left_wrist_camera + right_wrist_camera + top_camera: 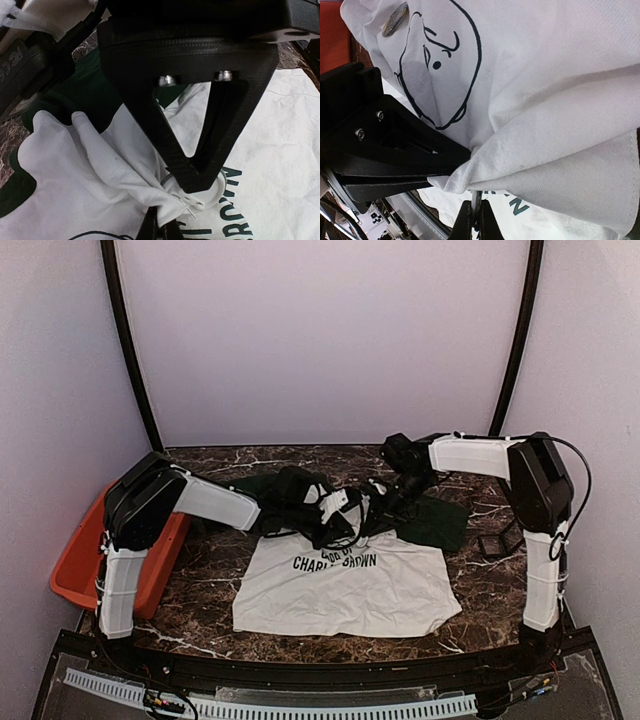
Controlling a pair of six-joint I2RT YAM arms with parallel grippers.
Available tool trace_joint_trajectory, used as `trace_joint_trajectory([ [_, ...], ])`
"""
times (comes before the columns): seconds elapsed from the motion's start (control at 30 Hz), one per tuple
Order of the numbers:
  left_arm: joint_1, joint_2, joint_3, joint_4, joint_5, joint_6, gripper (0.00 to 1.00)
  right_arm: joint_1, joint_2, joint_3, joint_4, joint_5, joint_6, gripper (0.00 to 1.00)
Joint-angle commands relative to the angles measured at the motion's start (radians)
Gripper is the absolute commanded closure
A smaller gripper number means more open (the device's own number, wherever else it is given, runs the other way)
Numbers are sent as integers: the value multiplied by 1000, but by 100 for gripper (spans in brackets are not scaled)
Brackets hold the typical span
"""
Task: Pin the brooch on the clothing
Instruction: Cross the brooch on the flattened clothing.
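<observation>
Right gripper [194, 181] filling foreground, jaws closed, seemingly pinching white round brooch [214, 194] at its rim; bare pin [190, 209] sticking out just under fingertips. Left gripper closed too, holding up fold of clothing [545, 125] right beside that pin. Risk, as I am judging: pin sliding past fold instead of piercing, if fabric is slipping or sagging; brooch twisting in thin grip. Clothing looking white, soft, bunched, with black cartoon face and dark green sleeves.
</observation>
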Motion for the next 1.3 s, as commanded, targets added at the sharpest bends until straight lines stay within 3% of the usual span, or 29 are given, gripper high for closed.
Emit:
trace_joint_trajectory([
  [0.0, -14, -84, 40, 79, 55, -33, 96, 55, -74, -48, 85, -129, -52, 100],
  [0.17, -14, -86, 72, 31, 70, -47, 92, 55, -125, -86, 113, -153, -77, 100],
  [0.33, -14, -97, 84, 17, 78, -57, 79, 65, -163, -127, 139, -173, -102, 100],
  [0.6, -14, -119, 86, -34, 88, -47, 72, 66, -240, -204, 203, -192, -126, 100],
  [0.73, -10, -134, 86, -70, 75, -44, 60, 62, -276, -254, 256, -223, -132, 100],
  [0.83, -1, -146, 82, -78, 45, -69, 42, 56, -291, -267, 279, -247, -140, 100],
  [1.03, 74, -164, 47, -2, 17, -231, 23, 36, -307, -282, 307, -265, -142, 100],
  [1.27, 144, -157, 32, 66, 115, -344, 16, 20, -323, -300, 329, -285, -139, 100],
])
